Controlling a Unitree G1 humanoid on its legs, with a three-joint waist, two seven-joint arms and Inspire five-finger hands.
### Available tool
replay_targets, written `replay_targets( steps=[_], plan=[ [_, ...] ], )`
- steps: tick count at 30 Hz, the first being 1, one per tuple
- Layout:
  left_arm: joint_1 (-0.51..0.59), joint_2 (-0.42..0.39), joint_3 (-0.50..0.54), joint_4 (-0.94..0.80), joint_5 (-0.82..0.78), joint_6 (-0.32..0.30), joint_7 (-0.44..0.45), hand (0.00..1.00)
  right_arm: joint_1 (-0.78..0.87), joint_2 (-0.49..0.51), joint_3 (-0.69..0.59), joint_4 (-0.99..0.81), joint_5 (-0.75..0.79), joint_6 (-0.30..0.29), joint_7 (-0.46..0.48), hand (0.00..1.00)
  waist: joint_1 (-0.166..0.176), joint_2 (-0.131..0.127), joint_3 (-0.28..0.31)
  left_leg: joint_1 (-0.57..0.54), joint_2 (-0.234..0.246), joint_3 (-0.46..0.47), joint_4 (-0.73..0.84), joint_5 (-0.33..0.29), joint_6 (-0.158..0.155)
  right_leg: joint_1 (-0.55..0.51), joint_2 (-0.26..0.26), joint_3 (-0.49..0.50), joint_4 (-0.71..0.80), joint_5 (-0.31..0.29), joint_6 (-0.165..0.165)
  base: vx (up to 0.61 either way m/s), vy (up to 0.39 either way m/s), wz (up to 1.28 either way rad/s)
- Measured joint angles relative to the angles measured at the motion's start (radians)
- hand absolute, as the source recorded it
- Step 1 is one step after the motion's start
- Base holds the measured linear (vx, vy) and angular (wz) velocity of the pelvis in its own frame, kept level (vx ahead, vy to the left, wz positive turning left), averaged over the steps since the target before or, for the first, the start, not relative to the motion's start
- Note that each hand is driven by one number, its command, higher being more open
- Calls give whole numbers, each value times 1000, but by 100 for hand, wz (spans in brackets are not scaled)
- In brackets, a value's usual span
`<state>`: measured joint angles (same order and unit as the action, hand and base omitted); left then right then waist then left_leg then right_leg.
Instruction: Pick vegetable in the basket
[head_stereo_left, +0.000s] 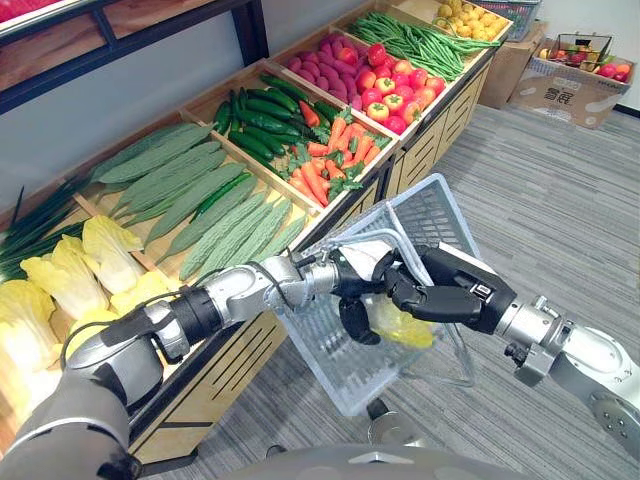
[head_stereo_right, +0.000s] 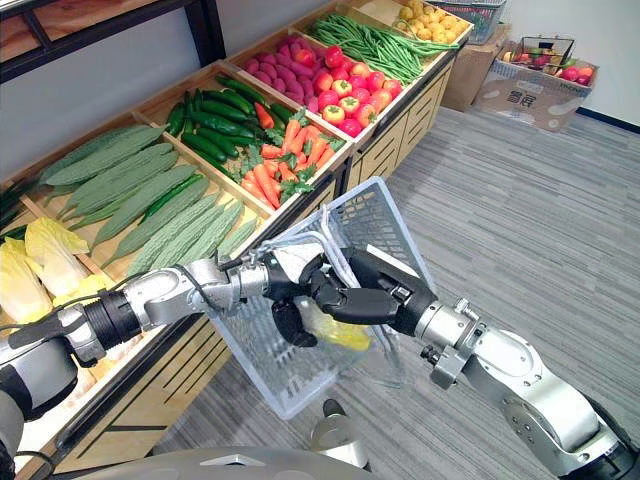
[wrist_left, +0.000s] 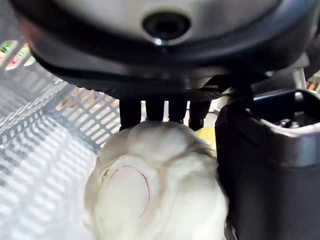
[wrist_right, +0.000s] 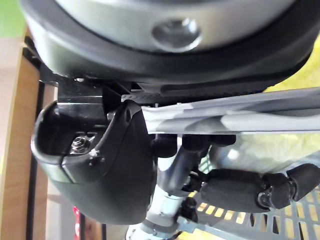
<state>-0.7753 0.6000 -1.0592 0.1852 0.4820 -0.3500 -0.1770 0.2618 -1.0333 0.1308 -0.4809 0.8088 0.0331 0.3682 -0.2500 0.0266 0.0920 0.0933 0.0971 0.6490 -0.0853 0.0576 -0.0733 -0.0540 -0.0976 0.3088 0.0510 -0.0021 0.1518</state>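
**Fig. – Cabbage held inside the tilted basket; both hands engaged**

Head views: The L hand reaches from the lower left into a pale mesh basket. The basket hangs tilted just in front of the wooden produce shelf. The R hand comes in from the right and meets the basket at its near upper edge; what it grips is hidden here. The cabbage shows as a yellow-green leafy patch inside the basket, just beside the L hand's dark fingers and below the R hand.

L wrist view: Shows the cabbage close up, pale and whitish. The L fingers are curled over its far side, w/ basket mesh behind, i.e. the L hand is closed on the cabbage.

R wrist view: Shows the grip the head views hide. The grey handle runs across the R hand, w/ the thumb on one side and the fingers curled round it. The L hand's fingers show past the handle, over the mesh.

Shelf compartments (head views), near to far: loose cabbages, bitter gourds, cucumbers, carrots, round red veg, green beans. A cardboard box of produce stands on the floor beyond.
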Motion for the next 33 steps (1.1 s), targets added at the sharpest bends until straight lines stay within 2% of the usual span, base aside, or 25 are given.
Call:
replay_targets(
  steps=[6,13,22,26,30,33],
  plan=[
    [0,13,-50,-6,0,-16,-54,100,-4,-28,0,0,-7,0,2,0,0,-2,-1,0,1,3,0,-3,-5,-1,2,3,-1,0,0,-16,-50,-2],
    [-1,98,-60,-124,-14,-17,-81,100,-5,-28,0,1,-7,3,9,0,0,-2,-2,0,2,-1,0,-3,-3,1,2,-1,-1,0,0,-1,-6,1],
    [-2,303,-30,-344,-286,-17,-142,100,-4,-28,-31,5,-5,3,32,0,7,4,-6,-1,1,-41,-1,6,3,24,-5,-45,-1,0,0,-18,-24,13],
    [2,372,-14,-403,-346,-15,-157,100,-5,-28,-37,5,3,0,41,0,17,12,-12,-1,1,-54,-1,8,0,29,-6,-59,0,-1,-2,-43,-42,9],
    [41,432,40,-467,-386,-13,-168,100,-4,-23,-37,3,30,-9,44,0,26,30,-23,0,1,-67,-3,14,3,37,-8,-74,0,-3,-5,-34,-44,11],
    [41,524,100,-532,-493,-13,-183,100,-1,-22,-39,17,20,-13,47,0,33,32,-25,0,2,-83,-4,20,3,40,-8,-92,1,-7,-11,-38,-34,14]
  ],
)
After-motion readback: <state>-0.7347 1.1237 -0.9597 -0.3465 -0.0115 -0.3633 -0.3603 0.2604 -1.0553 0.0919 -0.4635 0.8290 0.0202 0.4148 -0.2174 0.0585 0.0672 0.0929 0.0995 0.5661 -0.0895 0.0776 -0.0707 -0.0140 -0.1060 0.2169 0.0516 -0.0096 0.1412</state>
